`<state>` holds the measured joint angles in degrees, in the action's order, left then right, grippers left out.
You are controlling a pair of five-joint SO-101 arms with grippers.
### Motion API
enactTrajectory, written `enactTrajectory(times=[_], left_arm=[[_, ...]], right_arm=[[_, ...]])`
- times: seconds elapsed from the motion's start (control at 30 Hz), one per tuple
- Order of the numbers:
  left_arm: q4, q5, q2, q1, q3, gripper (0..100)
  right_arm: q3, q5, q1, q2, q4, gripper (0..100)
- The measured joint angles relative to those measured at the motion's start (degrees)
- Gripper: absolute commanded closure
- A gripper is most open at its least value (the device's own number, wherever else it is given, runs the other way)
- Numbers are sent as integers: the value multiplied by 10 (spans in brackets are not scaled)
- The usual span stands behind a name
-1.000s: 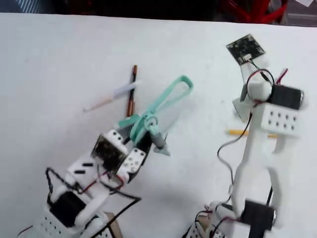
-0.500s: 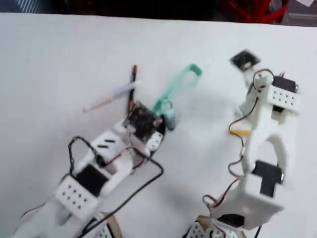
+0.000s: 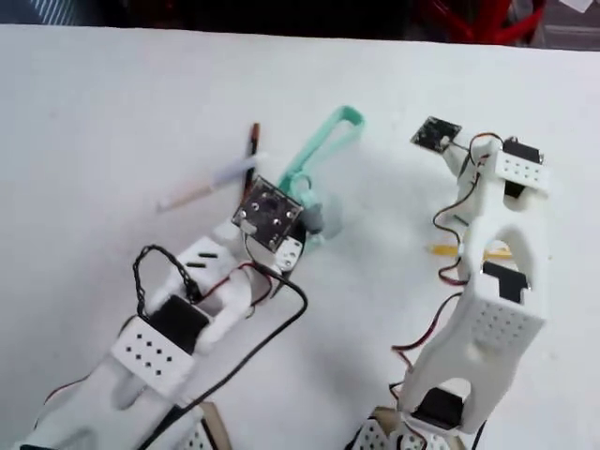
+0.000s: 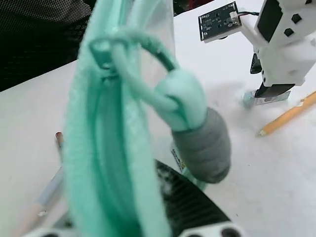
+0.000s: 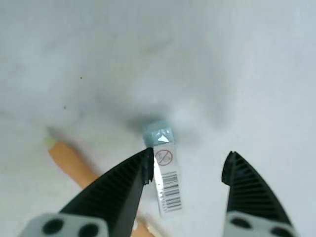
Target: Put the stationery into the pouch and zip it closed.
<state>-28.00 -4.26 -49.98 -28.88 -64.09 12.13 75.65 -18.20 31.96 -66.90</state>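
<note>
White table [image 3: 112, 84] carries everything here, with the two arms rising from its near edge. The right claw [image 5: 188, 158] hangs low over the right half of the table with its fingers apart, and a small labelled case [image 5: 164, 182] with a pale green cap lies flat between them. The case sits hard against one finger and well apart from the other, so the claw is off-centre over it. Its long axis runs straight out from the claw, cap end farthest away, across the line on which the fingers would close. That looks right for a pinch on its narrow sides, once the claw shifts sideways to centre on it.

A yellow pencil [image 3: 450, 250] lies just beside the case, outside the fingers, near enough that I judge a careless closing could catch it too.

The left claw [image 4: 163, 192] is clamped on the green pouch [image 4: 98, 148] near the middle of the table and holds it up on edge, its grey zip pull [image 4: 205, 145] dangling. The pouch lies toward the left edge from the case, with bare table between them, so the right arm is much the nearer to the case.

A white pen [image 3: 208, 183] and a brown pencil [image 3: 251, 155] lie beside the pouch, toward the far left corner.
</note>
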Motion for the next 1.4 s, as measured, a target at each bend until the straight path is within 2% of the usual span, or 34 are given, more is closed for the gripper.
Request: enactTrajectory(times=[0.13,0.27,0.33,0.57,0.87,0.97,1.07,1.17,1.4], left_arm=[[0,0,4,1,0,977],[0,0,4,1,0,977],[0,0,4,1,0,977],[0,0,4,1,0,977],[0,0,4,1,-1,977],[0,0,4,1,-1,976],[0,0,4,1,-1,976],[0,0,4,1,-1,976],[0,0,4,1,-1,976]], right_arm=[[41,18,4,30,-22,786],[74,19,5,45,-48,916],[79,20,5,45,-70,947],[82,27,6,51,-102,878],[91,27,9,98,-100,872],[91,27,7,100,-100,886],[91,27,1,103,-100,981],[96,26,0,104,-97,961],[120,-78,-4,17,-164,981]])
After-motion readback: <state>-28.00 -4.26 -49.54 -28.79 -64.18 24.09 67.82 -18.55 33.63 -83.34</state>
